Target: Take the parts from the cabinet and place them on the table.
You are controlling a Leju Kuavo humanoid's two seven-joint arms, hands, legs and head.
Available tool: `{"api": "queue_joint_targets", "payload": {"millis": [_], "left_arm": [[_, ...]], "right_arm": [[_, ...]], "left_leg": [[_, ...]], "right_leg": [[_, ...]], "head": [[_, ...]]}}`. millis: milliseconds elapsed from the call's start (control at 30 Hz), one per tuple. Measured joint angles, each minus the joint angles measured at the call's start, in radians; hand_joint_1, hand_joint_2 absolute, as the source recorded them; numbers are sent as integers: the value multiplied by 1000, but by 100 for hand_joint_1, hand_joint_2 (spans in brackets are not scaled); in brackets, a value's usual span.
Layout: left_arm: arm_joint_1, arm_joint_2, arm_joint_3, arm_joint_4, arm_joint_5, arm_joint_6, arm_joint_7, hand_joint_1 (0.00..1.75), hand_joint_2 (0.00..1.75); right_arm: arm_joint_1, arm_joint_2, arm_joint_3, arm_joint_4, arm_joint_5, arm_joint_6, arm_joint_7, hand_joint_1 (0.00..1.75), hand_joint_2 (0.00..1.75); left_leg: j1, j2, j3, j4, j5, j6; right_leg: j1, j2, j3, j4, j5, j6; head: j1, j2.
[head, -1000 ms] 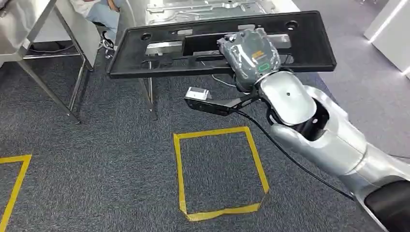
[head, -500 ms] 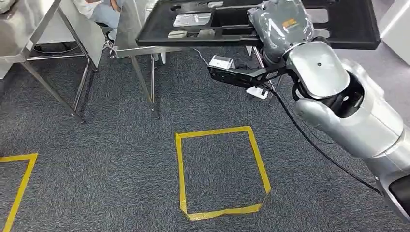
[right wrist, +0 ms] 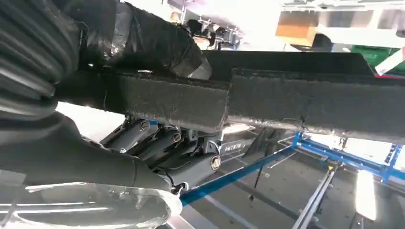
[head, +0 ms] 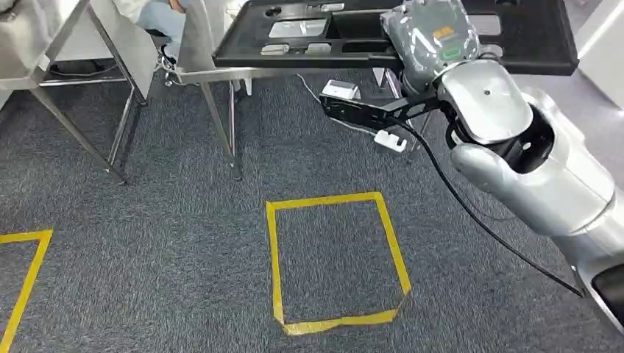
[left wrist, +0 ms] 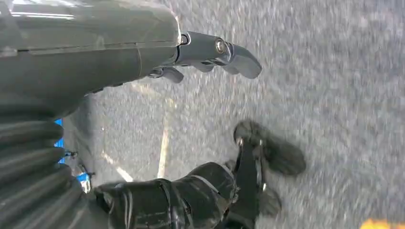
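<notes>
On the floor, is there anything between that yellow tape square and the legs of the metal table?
No. In the head view, only bare grey carpet lies between the yellow tape square and the metal table's legs. A white power strip lies off to the right.

A dark grey-blue carpeted floor (head: 184,243) carries a square outline of yellow tape (head: 335,257), with part of a second yellow tape outline (head: 22,279) at the left edge. A steel-legged metal bench (head: 213,73) stands on the carpet, beside another metal frame bench (head: 66,66). A small white box (head: 390,140) with cables lies on the floor just beyond the bench legs.
</notes>
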Motion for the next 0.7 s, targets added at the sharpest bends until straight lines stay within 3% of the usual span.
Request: {"api": "queue_joint_targets", "payload": {"millis": [67, 100, 133, 167, 200, 267, 300, 400, 467, 500, 533, 600, 633, 667, 700], "left_arm": [[-2, 0, 0, 0, -2, 5, 0, 0, 175], [-3, 0, 0, 0, -2, 5, 0, 0, 175], [-3, 0, 0, 0, -2, 5, 1, 0, 175], [-3, 0, 0, 0, -2, 5, 2, 0, 175], [-2, -1, 0, 0, -2, 5, 3, 0, 175], [-3, -3, 0, 0, -2, 5, 3, 0, 175], [-3, -2, 0, 0, -2, 6, 3, 0, 175], [-4, -2, -1, 0, -2, 8, 5, 0, 175], [-3, -2, -1, 0, -2, 8, 6, 0, 175], [-3, -3, -1, 0, -2, 8, 6, 0, 175], [-4, -3, -1, 0, -3, 7, 6, 0, 175], [-5, -3, -2, 0, -8, 7, 5, 0, 175], [-4, -3, -3, 0, -8, 5, 3, 0, 175], [-3, -4, -4, 0, -8, 5, 2, 0, 175], [-3, -5, -4, 0, -8, 5, 3, 0, 175]], "right_arm": [[3, 0, 2, 4, -5, -11, -2, 175, 175], [7, -1, 4, 7, -8, -11, -3, 175, 175], [13, -2, 6, 10, -8, -12, -2, 175, 175], [16, -3, 7, 13, -10, -12, -3, 175, 175], [16, -4, 9, 16, -10, -12, -2, 175, 175], [14, -5, 9, 18, -10, -15, -2, 175, 175], [14, -5, 10, 20, -11, -19, -2, 175, 175], [20, -5, 16, 25, -11, -24, -2, 175, 175], [20, -5, 18, 29, -11, -24, -3, 175, 175], [20, -5, 18, 31, -10, -28, -3, 175, 175], [20, -5, 18, 33, -8, -34, -3, 175, 175], [26, -5, 18, 38, -8, -42, -3, 175, 175], [30, -5, 21, 40, -8, -42, -5, 175, 175], [35, -4, 22, 43, -8, -42, -6, 175, 175], [38, -4, 23, 45, -8, -42, -8, 175, 175]], "left_leg": [[0, 0, -1, 0, -1, 3], [0, 0, -1, 1, -2, 5], [1, -1, -1, 2, -3, 4], [2, -3, 0, 4, -4, 3], [3, -5, 0, 7, -6, 0], [6, -8, 0, 20, -17, -11], [0, -9, -7, 27, -22, -18], [2, -11, -6, 22, -22, -33], [5, -8, -11, 30, -31, -44], [5, -5, -22, 62, -52, -47], [5, -4, -53, 129, -89, -50], [5, -3, -136, 291, -150, -55], [5, -3, -161, 332, -152, -55], [5, -3, -162, 322, -132, -53], [5, -3, -142, 271, -95, -51]], "right_leg": [[-5, 1, -76, 156, -70, 7], [-8, 0, -113, 227, -91, 11], [-10, 0, -131, 256, -90, 14], [-14, 0, -127, 236, -65, 17], [-18, 0, -100, 174, -23, 18], [-24, -1, -8, -17, 61, 20], [-19, 1, 8, -38, 39, 20], [-12, 3, 3, -39, 42, 2], [-20, 2, 9, -49, 48, -13], [-20, 1, 11, -50, 46, -19], [-19, 0, 11, -49, 45, -24], [-16, 0, 13, -49, 43, -28], [-14, 0, 14, -49, 42, -29], [-13, 1, 16, -49, 40, -30], [-12, 1, 19, -48, 38, -29]], "head": [[3, 0], [3, 0], [4, 0], [4, 0], [4, 0], [5, 0], [6, 0], [3, 0], [2, 0], [-1, 0], [-3, 0], [-4, 0], [-4, 0], [-4, 0], [-4, 0]]}}
